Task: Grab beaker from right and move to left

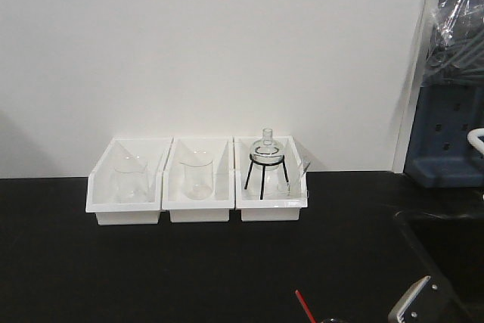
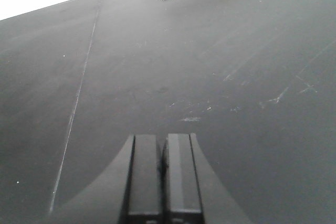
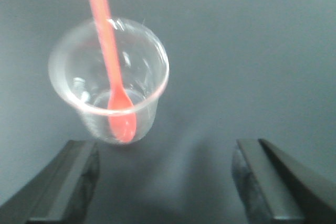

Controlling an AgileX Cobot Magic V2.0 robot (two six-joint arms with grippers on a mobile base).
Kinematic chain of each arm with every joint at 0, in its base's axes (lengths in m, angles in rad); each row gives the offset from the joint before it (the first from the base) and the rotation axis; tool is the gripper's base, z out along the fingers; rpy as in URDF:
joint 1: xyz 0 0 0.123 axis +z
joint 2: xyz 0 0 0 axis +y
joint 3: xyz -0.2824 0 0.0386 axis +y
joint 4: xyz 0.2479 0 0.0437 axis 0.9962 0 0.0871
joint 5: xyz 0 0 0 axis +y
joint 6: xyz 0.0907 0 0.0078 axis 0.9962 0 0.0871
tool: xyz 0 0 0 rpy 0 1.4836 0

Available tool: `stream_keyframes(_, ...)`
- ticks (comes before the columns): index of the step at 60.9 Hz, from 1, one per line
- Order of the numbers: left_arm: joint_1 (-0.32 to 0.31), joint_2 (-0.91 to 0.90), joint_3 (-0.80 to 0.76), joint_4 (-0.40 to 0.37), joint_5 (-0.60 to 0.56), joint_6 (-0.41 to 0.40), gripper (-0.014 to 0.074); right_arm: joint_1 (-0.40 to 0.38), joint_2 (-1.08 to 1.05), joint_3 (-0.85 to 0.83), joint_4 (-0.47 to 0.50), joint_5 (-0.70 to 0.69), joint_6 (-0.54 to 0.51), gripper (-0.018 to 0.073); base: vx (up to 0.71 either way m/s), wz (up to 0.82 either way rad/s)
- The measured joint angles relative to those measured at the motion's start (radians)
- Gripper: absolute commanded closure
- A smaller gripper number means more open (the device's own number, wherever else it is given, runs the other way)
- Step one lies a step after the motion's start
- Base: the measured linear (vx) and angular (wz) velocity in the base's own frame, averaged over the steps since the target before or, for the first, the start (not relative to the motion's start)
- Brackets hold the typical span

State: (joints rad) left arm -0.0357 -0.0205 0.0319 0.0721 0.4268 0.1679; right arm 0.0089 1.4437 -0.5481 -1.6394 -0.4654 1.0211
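Right now your right fingers (image 3: 163, 182) stand wide apart over the black counter (image 3: 252, 51), holding nothing, and the clear beaker (image 3: 113, 80) sits upright on the counter just ahead of them, nearer the left finger than the right one and not touching either. You can see a red spoon (image 3: 110, 61) leaning inside the beaker, its bowl resting on the bottom and its handle running up past the rim and out of the top of the right wrist view. From the front view only a bit of that red spoon (image 1: 304, 305) and the rim of the beaker show at the bottom edge, with part of the right arm (image 1: 412, 304) just beside them. Your left fingers (image 2: 163, 174) are pressed together with nothing between them, low over a bare, scratched stretch of the counter (image 2: 210, 66). Further back, against the white wall (image 1: 227, 43), you have three white bins side by side: the left bin (image 1: 125, 213) holds a glass beaker (image 1: 130, 181), the middle bin (image 1: 199, 213) holds another glass beaker (image 1: 197, 176), and the right bin (image 1: 268, 213) holds a black tripod stand (image 1: 266, 174) with a round glass flask (image 1: 268, 147) resting on top of it; some smaller glassware sits beside the stand in that bin, too faint to name
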Motion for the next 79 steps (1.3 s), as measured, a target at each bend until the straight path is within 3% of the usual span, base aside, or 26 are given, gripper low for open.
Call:
stream_keyframes(9, 0.000, 0.000, 0.000, 0.000, 0.000, 0.000, 0.0603, 0.000, -0.165, 0.005, -0.112, -0.003, 0.204, 0.0138, 0.00, 0.00)
stream_keyframes(25, 0.000, 0.000, 0.000, 0.000, 0.000, 0.000, 0.0603, 0.000, -0.475, 0.005, -0.126, 0.081, 0.714, 0.0575, 0.00, 0.00)
stream_keyframes(33, 0.000, 0.000, 0.000, 0.000, 0.000, 0.000, 0.0603, 0.000, -0.612, 0.009, -0.126, 0.104, 0.880, 0.0568, 0.00, 0.00)
stream_keyframes(50, 0.000, 0.000, 0.000, 0.000, 0.000, 0.000, 0.0603, 0.000, -0.758, 0.011, -0.126, 0.109, 0.928, 0.0567, 0.00, 0.00)
stream_keyframes(73, 0.000, 0.000, 0.000, 0.000, 0.000, 0.000, 0.0603, 0.000, -0.775, 0.011, -0.126, 0.112, 0.927, 0.0567, 0.00, 0.00)
stream_keyframes(79, 0.000, 0.000, 0.000, 0.000, 0.000, 0.000, 0.0603, 0.000, -0.775, 0.013, -0.048, 0.152, 0.791, 0.0567, 0.00, 0.00)
